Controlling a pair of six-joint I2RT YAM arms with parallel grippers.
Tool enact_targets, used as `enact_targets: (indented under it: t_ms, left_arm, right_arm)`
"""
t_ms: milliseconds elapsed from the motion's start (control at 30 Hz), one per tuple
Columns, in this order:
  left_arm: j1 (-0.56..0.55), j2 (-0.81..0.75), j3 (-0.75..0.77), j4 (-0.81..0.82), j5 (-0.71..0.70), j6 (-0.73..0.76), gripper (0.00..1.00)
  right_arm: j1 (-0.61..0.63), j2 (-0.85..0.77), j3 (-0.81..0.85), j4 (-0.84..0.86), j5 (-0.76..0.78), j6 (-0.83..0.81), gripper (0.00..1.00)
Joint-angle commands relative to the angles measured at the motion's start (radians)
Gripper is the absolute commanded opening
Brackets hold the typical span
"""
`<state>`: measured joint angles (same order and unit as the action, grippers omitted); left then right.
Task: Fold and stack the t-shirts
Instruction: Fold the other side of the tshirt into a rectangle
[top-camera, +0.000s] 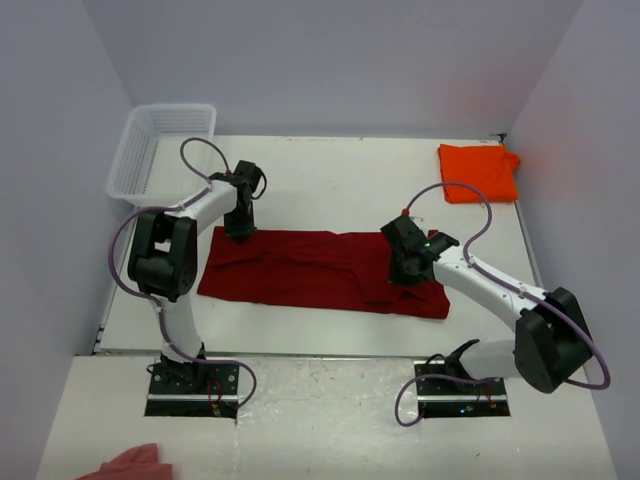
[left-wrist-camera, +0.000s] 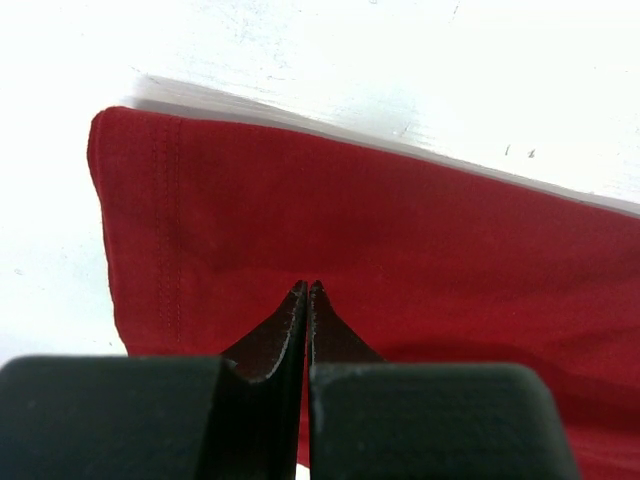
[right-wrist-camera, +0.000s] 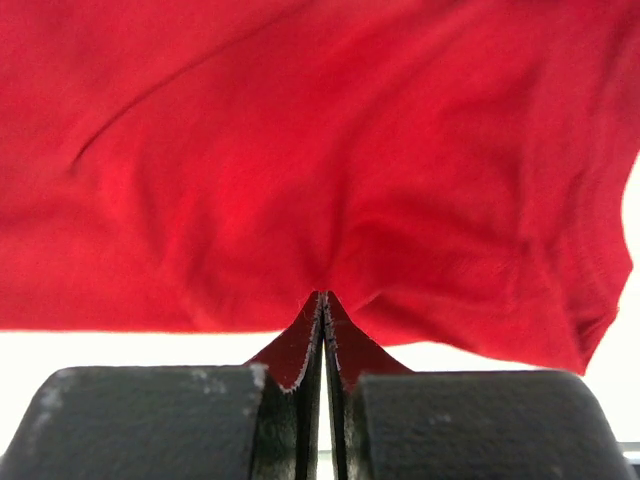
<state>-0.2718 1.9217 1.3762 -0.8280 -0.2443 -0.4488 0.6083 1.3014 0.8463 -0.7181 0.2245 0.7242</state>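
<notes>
Two closed jaws over crimson shirt (top-camera: 320, 270); orange shirt (top-camera: 478, 172) folded.

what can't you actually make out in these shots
- Top view: whether the left gripper and right gripper meet the cloth, hidden under their own wrists.
- Top view: pink cloth, cut off by the bottom edge.
- Top view: orange shirt layers, too small.
- Wrist views: red shirt outline, cropped by frame edges.

The left arm (top-camera: 205, 205) and right arm (top-camera: 485, 285) have white links, bulky black joints and black base plates (top-camera: 190, 400). Purple cables (top-camera: 203, 140) loop along them. The left gripper (left-wrist-camera: 305, 287) has black wedge-shaped fingers (left-wrist-camera: 270, 345)
</notes>
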Motion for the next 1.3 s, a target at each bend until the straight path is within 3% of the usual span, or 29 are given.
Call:
enact_targets:
  t_ms: [0, 167, 333, 500, 633, 900, 1267]
  left_arm:
    - [-0.007, 0.010, 0.000, 0.010, -0.019, 0.027, 0.00]
    - [-0.004, 0.034, 0.006, 0.009, -0.029, 0.028, 0.00]
    - [-0.003, 0.037, 0.017, 0.001, -0.027, 0.022, 0.00]
    - [-0.003, 0.028, 0.029, -0.010, -0.029, 0.028, 0.00]
    - [-0.003, 0.002, 0.021, -0.008, -0.032, 0.033, 0.00]
    - [-0.004, -0.001, 0.017, 0.007, 0.000, 0.036, 0.00]
    - [-0.004, 0.033, 0.003, 0.018, 0.014, 0.025, 0.00]
  right_arm:
    - [-0.079, 0.055, 0.065, -0.027, 0.081, -0.012, 0.00]
    - [-0.244, 0.107, 0.117, -0.012, 0.108, -0.106, 0.00]
    - [-0.395, 0.205, 0.210, 0.040, 0.003, -0.193, 0.00]
    - [-0.435, 0.346, 0.312, 0.052, -0.088, -0.220, 0.00]
    - [-0.461, 0.355, 0.306, 0.085, -0.073, -0.243, 0.43]
    - [-0.590, 0.415, 0.333, 0.092, -0.165, -0.266, 0.33]
    - [-0.604, 0.530, 0.439, 0.089, -0.263, -0.292, 0.27]
